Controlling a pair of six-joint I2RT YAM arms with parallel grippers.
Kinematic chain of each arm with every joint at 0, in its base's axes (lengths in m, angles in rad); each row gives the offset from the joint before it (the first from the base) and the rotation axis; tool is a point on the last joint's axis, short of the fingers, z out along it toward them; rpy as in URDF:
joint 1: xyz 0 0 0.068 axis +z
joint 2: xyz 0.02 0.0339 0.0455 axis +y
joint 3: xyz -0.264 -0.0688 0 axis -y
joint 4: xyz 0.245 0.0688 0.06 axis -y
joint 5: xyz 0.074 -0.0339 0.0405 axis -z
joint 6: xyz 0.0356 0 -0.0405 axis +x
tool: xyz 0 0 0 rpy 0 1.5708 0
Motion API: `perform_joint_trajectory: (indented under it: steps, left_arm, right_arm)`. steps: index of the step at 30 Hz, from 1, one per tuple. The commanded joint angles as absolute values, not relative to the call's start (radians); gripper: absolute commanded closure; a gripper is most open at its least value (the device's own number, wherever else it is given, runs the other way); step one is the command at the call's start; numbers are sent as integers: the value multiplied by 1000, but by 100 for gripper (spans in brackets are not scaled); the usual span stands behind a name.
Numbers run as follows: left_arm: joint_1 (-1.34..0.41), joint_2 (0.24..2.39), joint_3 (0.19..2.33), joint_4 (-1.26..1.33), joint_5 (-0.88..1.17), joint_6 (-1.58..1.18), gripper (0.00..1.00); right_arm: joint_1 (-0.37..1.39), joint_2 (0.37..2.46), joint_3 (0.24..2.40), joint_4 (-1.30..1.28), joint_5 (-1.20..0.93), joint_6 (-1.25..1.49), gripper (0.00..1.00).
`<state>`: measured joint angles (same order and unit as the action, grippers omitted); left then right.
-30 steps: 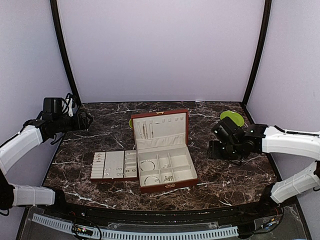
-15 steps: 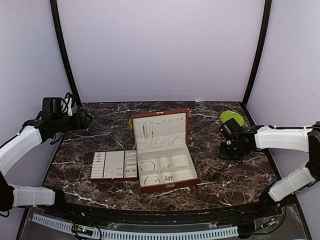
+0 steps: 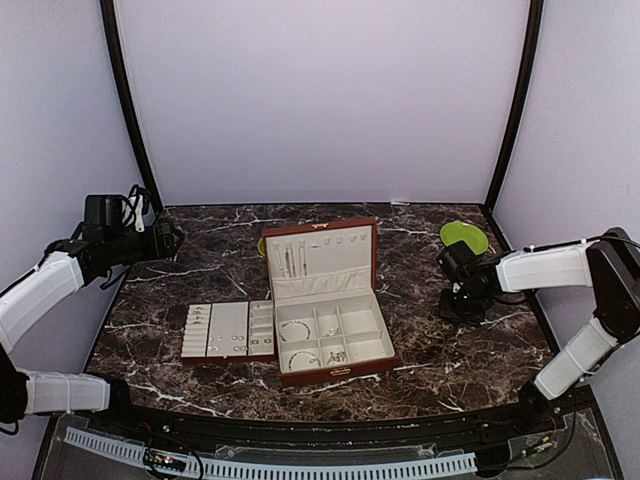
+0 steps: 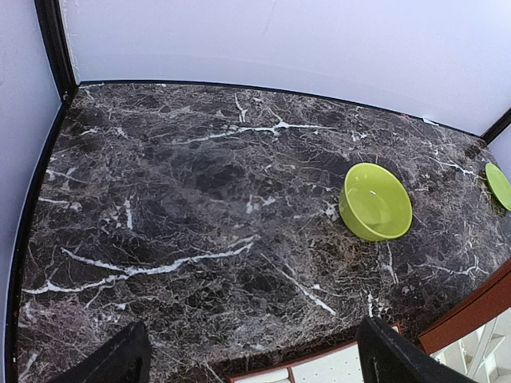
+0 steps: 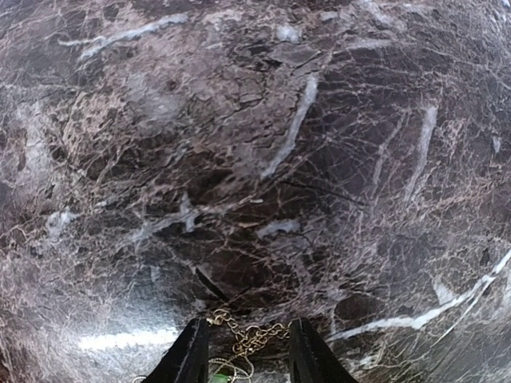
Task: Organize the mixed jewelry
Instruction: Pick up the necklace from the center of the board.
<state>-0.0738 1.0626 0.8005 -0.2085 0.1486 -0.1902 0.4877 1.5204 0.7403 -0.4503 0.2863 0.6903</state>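
CAM top external: high behind arm bases, facing forward and down, far, whole marble table (image 3: 440, 350) | CAM left wrist: raised at far left, facing across toward green bowl (image 4: 375, 201) and plate (image 4: 500, 185), middling | CAM right wrist: facing straight down, very near marble, fine chain (image 5: 247, 335) at lower edge | SHARED: top and left wrist both take in plate and box (image 4: 471, 315) edge

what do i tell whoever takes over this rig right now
Left gripper: open, empty, above the bare marble table at the back left.
Right gripper: low over the table, right of the jewelry box, jaws narrow on either side of a fine gold-coloured chain; grip unconfirmed.
Done: small silvery pieces lie in the box's compartments, on its lid panel and on the tray to its left.
Left: secure the chain and carry it to the box.
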Motion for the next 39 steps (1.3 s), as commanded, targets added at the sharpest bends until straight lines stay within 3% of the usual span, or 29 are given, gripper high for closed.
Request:
perform_joint_trajectory:
  steps: [1, 10, 17, 31, 39]
  left_arm:
    - [-69, 1038, 787, -194, 144, -184, 8]
    - [-69, 1039, 787, -197, 143, -184, 8]
    - [-68, 1037, 785, -195, 141, -184, 8]
    - [-86, 963, 737, -141, 235, -178, 9]
    - [-298, 915, 739, -106, 212, -236, 14]
  right_arm:
    - [482, 1530, 749, -414, 281, 697, 64]
    - [480, 1537, 705, -402, 267, 725, 80]
    - [480, 1502, 686, -392, 273, 739, 100]
    - [479, 1197, 589, -239, 226, 702, 100]
    - [481, 1011, 562, -167, 97, 626, 100]
